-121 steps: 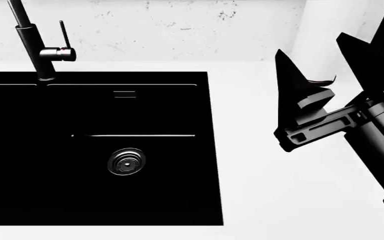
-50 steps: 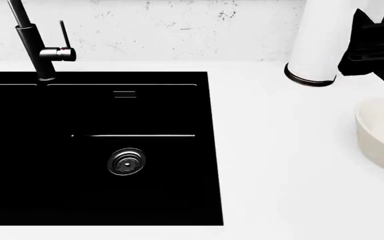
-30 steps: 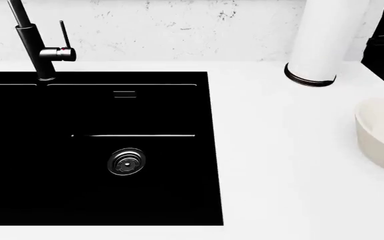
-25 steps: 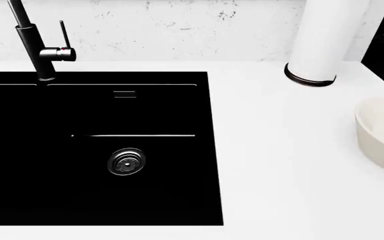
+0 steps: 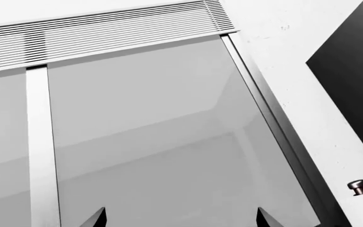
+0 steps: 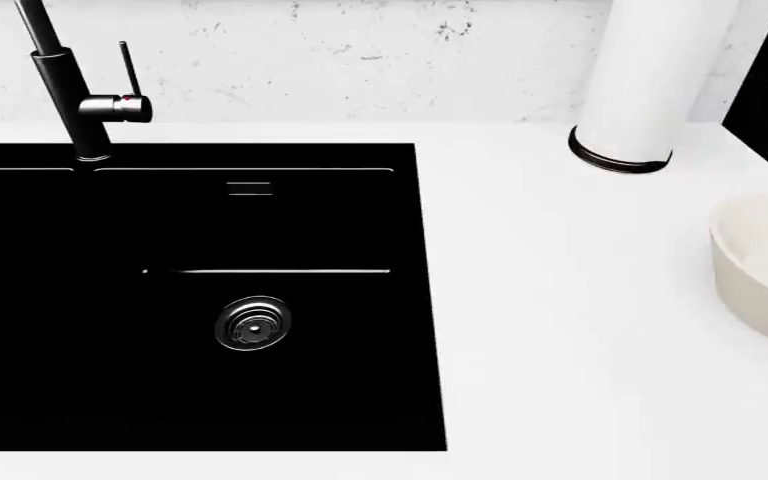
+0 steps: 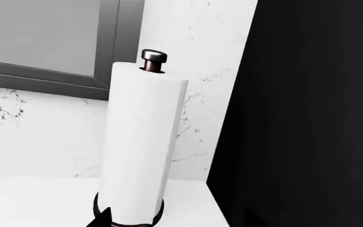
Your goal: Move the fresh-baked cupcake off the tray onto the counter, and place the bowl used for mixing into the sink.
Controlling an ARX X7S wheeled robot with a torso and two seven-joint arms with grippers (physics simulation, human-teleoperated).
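White paper-towel roll upright on dark ringed base, dark knob on top, standing against white marbled wall; grey window pane under slatted vent; black panel beside roll

Count on counter: one bowl, one paper towel roll. One sink, one drain, one faucet. Window panes: two.
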